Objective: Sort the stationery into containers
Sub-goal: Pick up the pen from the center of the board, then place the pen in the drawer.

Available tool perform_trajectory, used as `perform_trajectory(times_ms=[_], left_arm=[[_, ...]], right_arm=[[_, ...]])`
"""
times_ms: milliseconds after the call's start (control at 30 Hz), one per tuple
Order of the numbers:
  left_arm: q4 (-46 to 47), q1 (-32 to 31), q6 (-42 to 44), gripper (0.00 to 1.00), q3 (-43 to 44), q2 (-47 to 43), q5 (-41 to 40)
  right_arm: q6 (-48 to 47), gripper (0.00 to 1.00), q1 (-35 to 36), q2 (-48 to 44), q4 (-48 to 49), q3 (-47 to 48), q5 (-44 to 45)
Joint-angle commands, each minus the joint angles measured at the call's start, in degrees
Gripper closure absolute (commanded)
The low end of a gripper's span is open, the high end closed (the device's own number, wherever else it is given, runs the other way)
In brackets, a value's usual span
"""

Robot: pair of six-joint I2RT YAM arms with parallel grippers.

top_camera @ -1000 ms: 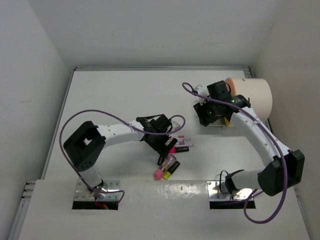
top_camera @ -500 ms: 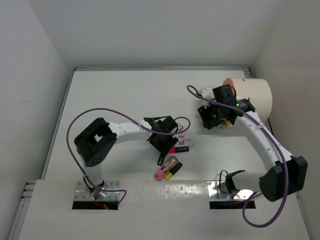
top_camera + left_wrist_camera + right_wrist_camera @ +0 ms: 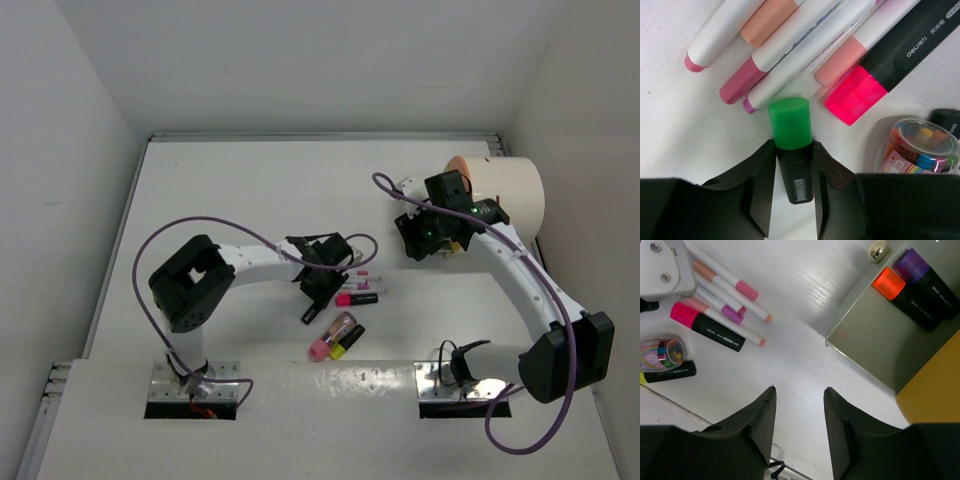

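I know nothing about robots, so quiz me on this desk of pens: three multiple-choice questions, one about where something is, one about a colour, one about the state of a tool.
1. Where do the orange highlighter and the purple highlighter lie?
A. in the tray
B. on the floor
C. in a drawer

2. What cap colour sits between the fingers of the left tool?
A. red
B. green
C. blue

3. The right tool is:
A. open and empty
B. clamped on a pen
C. clamped on a cup

Answers:
1 A: the right wrist view shows both lying side by side in the tray.
2 B: the green highlighter is pinched there in the left wrist view.
3 A: its fingers stand apart with nothing between them.
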Motion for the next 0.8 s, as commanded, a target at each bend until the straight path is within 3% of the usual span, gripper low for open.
perform_trajectory(times_ms=[0, 100, 233, 367, 500, 567, 767], left_arm=[[0.66, 1.18, -0.56, 0.68, -0.90, 0.24, -0.45], [1.53, 2.50, -0.83, 0.72, -2.74, -5.02, 1.65], [3.12, 4.52, -0.39, 0.86, -5.21, -19.15, 4.21], [5.23, 7.59, 1.63, 0.92, 1.00, -24.20, 6.14], [14.18, 11.46, -0.03, 0.95, 8.14, -20.79, 11.76], [19.62, 12.17, 0.92, 0.96, 10.69, -17.97, 19.02], [33.77, 11.91, -13.37, 0.99, 26.94, -0.40, 26.52]], right_arm=[[-0.63, 0.57, -0.27, -1.03, 0.26, 0.38, -0.93], [-0.80, 0.57, -0.27, -0.94, 0.52, 0.47, -1.01], [-0.28, 0.56, -1.06, -0.94, 0.00, 0.03, -2.67], [2.62, 0.56, -2.29, -3.49, 0.87, -1.02, -6.88], [7.62, 0.56, -2.82, -8.23, 5.25, -1.64, -10.41], [9.64, 0.56, -2.82, -10.86, 6.67, -0.85, -10.42], [15.45, 0.56, -5.37, -15.62, 11.07, 5.29, -7.17]])
